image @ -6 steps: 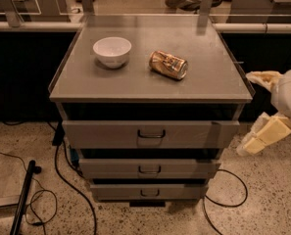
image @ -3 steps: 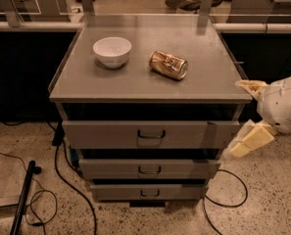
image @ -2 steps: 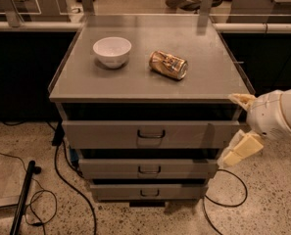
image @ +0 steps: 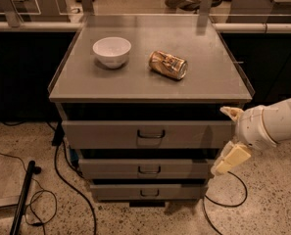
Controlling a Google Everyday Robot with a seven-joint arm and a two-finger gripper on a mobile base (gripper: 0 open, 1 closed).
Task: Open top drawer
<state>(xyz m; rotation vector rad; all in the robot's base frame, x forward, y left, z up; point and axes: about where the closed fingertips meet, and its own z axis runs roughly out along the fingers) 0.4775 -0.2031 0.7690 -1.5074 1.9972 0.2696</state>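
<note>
On your worktop (image: 208, 82), the bowl (image: 111, 51) sits left of the can (image: 168, 64); your gripper (image: 223, 140) is at the right end of the top drawer (image: 110, 133).

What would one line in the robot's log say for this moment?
task: open top drawer | gripper: open, at drawer's right end | handle: not gripped | on top: bowl, can

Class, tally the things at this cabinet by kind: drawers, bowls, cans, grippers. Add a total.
Drawers: 3, the top drawer and two narrower drawers
Bowl: 1, white
Can: 1, lying down
Gripper: 1, open, beside the top drawer's right end
Total: 6
</note>
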